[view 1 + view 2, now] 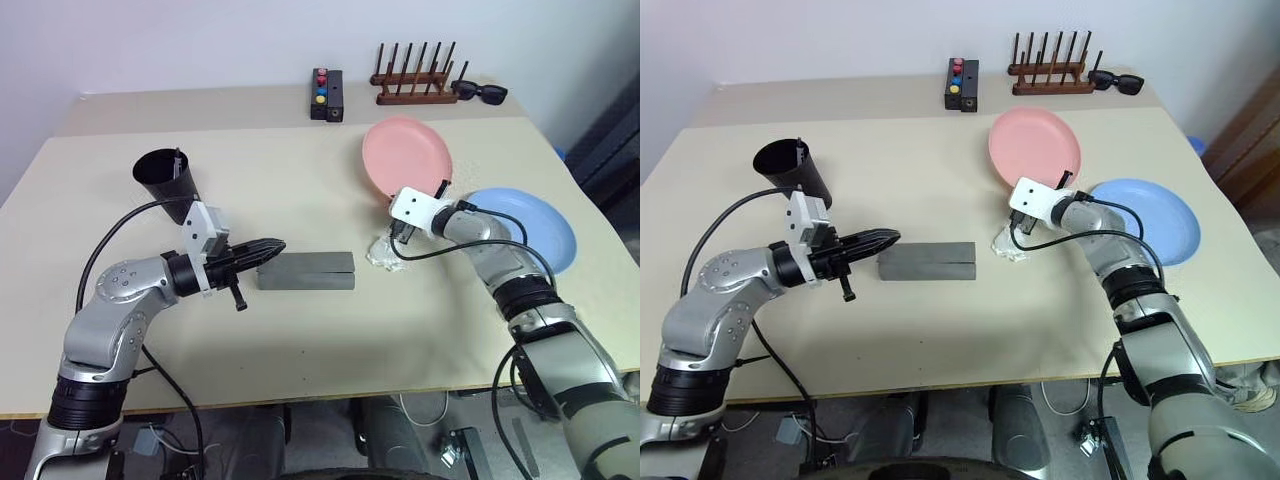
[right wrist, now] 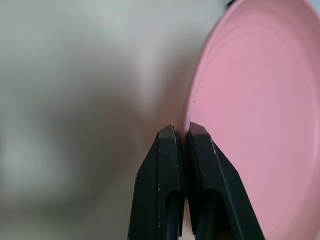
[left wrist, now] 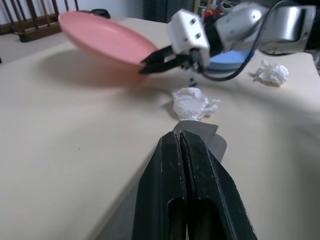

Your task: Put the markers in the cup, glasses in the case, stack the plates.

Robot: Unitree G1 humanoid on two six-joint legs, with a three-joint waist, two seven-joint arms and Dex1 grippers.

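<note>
Two end effectors: left end effector (image 1: 268, 249) closed, empty, beside grey case (image 1: 305, 271) mid-frame. Right end effector (image 3: 150, 64) pinches pink plate (image 1: 407, 157) rim, plate tilted, centre-right. Likely light, stiff, slick; rim grip suits. Blue plate (image 1: 535, 226) right; cup (image 1: 166, 183) upper left.

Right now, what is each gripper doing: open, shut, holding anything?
Left gripper: fingers shut, holding nothing, by the case.
Right gripper: fingers shut on the pink plate rim.
</note>
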